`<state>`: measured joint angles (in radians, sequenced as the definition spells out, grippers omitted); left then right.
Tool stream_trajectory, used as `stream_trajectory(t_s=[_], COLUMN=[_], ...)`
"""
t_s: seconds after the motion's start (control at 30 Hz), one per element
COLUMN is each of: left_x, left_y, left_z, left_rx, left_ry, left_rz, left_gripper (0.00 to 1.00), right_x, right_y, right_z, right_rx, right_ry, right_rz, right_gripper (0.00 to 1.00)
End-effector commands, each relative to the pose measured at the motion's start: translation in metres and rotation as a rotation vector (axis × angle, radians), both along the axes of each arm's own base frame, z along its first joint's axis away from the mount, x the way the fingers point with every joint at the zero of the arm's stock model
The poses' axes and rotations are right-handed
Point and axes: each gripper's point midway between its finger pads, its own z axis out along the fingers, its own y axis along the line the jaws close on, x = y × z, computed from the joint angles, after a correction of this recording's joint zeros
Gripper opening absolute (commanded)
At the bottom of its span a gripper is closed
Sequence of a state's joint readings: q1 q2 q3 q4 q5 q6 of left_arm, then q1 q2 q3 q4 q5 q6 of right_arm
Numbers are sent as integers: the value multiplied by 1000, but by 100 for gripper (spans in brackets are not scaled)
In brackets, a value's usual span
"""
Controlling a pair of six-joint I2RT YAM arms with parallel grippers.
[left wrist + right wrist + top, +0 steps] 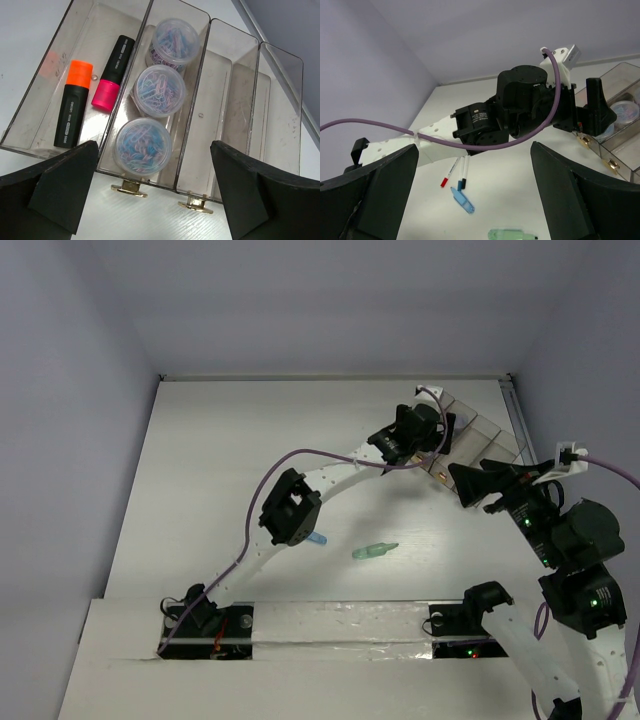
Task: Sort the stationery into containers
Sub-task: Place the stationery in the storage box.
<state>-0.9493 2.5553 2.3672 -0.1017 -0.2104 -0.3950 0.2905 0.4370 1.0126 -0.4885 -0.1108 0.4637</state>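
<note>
Roughly half done. Sorted: orange highlighter (72,102), pink highlighter (112,72) in 1st bin of tray (220,100); 3 pots (159,91) in 2nd. Remaining on tabletop (220,460): 3 pens (456,171), blue marker (463,200), green tube (512,234). Left pincer (154,160) spread above tray, empty; right pincer (475,150) spread, empty.

White bench (200,490) sits between pale lilac walls (70,440); a glossy tape strip (340,620) crosses its near edge, and a metal rail (515,408) lines the far right.
</note>
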Motion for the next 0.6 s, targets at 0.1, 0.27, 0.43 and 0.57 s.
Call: stream_trajectory(t_s=[0.1, 0.27, 0.43, 0.57], left_x=[-10, -33, -75, -110], left_y=[12, 93, 203, 292], left_z=[147, 276, 263, 209], left_rx=[-167, -242, -247, -208], left_ry=[-185, -374, -364, -280], left_rz=[-15, 114, 297, 449], left_gripper=[96, 94, 81, 71], right_x=[-8, -6, -6, 3], right_y=[4, 16, 51, 69], right_z=[13, 4, -16, -42], right_rx=[-25, -44, -66, -52], right_ry=[-33, -14, 38, 108], right_rz=[39, 101, 311, 407], right_gripper=[100, 100, 75, 24])
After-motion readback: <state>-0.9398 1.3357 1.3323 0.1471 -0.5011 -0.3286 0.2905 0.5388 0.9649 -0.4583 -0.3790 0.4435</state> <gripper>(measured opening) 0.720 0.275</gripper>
